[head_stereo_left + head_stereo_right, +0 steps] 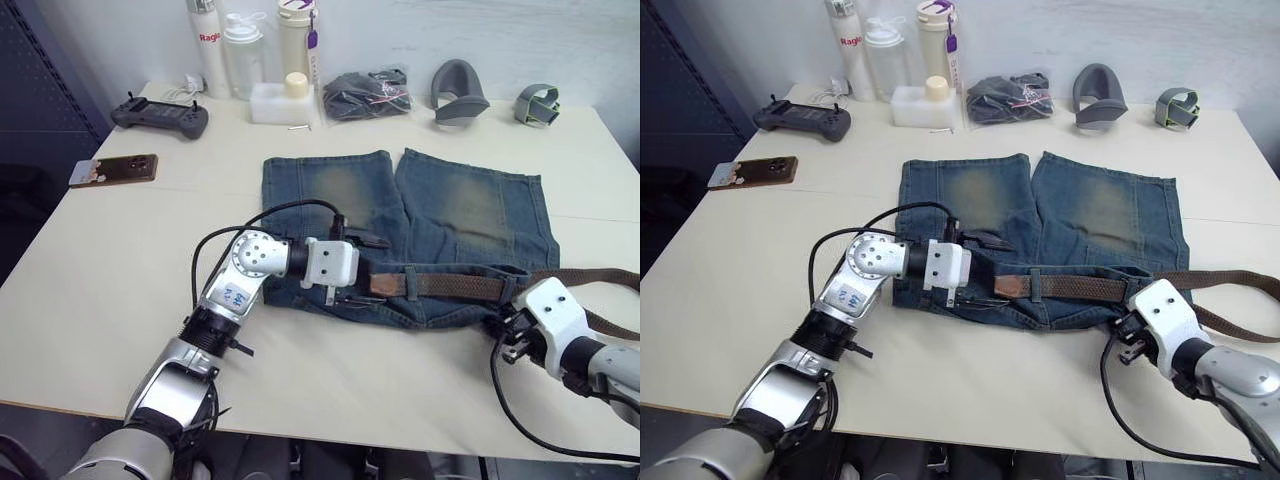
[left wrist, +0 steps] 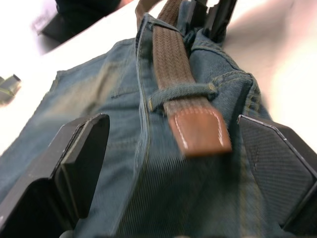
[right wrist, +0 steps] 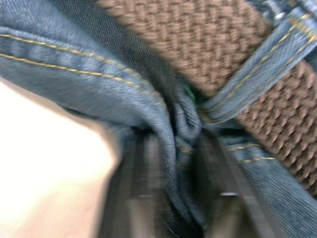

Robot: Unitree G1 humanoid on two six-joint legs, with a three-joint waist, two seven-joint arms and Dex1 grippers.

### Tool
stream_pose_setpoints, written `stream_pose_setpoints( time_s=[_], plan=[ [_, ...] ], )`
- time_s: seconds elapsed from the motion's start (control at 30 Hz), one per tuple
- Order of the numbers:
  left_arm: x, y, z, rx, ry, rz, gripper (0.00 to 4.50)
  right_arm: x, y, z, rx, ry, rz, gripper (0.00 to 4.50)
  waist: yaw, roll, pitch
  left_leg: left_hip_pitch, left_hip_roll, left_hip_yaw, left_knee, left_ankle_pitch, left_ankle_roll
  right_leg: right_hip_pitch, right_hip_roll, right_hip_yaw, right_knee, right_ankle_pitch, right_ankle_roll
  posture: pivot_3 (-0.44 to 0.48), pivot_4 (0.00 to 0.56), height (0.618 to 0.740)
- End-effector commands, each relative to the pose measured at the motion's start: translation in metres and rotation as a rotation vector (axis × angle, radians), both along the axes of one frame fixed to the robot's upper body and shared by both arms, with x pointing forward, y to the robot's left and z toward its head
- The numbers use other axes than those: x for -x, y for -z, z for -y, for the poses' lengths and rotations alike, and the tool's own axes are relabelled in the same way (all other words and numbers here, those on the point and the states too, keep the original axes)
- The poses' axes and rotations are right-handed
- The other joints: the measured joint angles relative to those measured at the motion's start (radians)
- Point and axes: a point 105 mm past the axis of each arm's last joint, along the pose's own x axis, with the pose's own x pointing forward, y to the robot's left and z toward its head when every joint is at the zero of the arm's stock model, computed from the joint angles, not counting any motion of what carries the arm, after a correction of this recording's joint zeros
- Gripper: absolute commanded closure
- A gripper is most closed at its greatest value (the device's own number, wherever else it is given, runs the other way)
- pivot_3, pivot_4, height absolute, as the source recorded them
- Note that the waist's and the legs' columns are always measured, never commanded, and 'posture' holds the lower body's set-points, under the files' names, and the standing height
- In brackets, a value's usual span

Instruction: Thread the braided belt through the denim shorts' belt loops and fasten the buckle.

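Note:
The denim shorts [image 1: 400, 215] lie flat on the table, waistband towards me. The braided belt [image 1: 455, 287] runs along the waistband under a belt loop [image 2: 183, 91], and its tan leather tip [image 2: 198, 131] pokes out just past that loop. My left gripper [image 1: 378, 270] is open, one finger on each side of the tip, touching nothing. My right gripper [image 1: 505, 318] is shut on a fold of the waistband denim [image 3: 184, 124] at the shorts' right end, beside another belt loop [image 3: 262, 69]. The belt trails off to the right, and the buckle is out of view.
At the back of the table stand bottles [image 1: 245, 50], a white box [image 1: 280, 100], a dark bundle [image 1: 365, 95], a grey curved piece [image 1: 458, 95] and a green strap [image 1: 537, 103]. A game controller [image 1: 160, 117] and a phone [image 1: 113, 170] lie at the left.

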Motion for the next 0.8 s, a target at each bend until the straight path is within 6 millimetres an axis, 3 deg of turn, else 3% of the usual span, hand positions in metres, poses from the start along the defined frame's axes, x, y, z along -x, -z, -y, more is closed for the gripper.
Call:
stream_pose_setpoints(
  time_s=[0.03,0.2,0.43,0.73,0.8],
  plan=[
    [0.001,-0.006,0.009,-0.012,0.036,0.166,0.0,0.0,-0.001,0.005,0.014,0.043,0.0,4.48,-0.001,0.0,0.0,0.0,0.0,0.0,0.0,0.0,0.0,0.0,0.0,0.0,0.0,0.0,0.0,0.0,0.15,0.648],
    [0.005,0.005,0.008,-0.094,0.091,0.437,0.0,0.001,-0.005,0.003,-0.008,0.066,0.013,4.48,-0.001,0.0,0.0,0.0,0.0,0.0,0.0,0.0,0.0,0.0,-0.001,-0.001,0.0,0.0,0.0,0.0,0.15,0.648],
    [0.011,-0.025,0.005,0.039,0.087,0.647,0.0,0.002,-0.003,0.0,-0.02,0.078,0.006,4.48,0.0,0.0,0.0,0.0,0.0,0.0,-0.001,0.0,0.0,0.0,-0.001,-0.001,0.0,0.0,0.0,0.0,0.15,0.648],
    [0.017,-0.03,0.007,0.087,0.087,0.729,0.0,-0.001,-0.002,-0.002,-0.019,0.075,-0.003,4.48,0.0,0.0,0.0,0.0,0.0,0.0,-0.001,0.0,0.0,0.0,-0.001,-0.001,0.0,0.001,0.001,0.0,0.15,0.648],
    [0.017,-0.03,0.008,0.09,0.089,0.732,0.5,-0.001,-0.002,-0.003,-0.019,0.074,-0.005,4.5,-0.001,0.0,0.0,0.0,0.0,0.0,-0.001,0.0,0.0,0.0,0.0,-0.002,0.0,0.001,0.001,0.0,0.15,0.648]
  ],
)
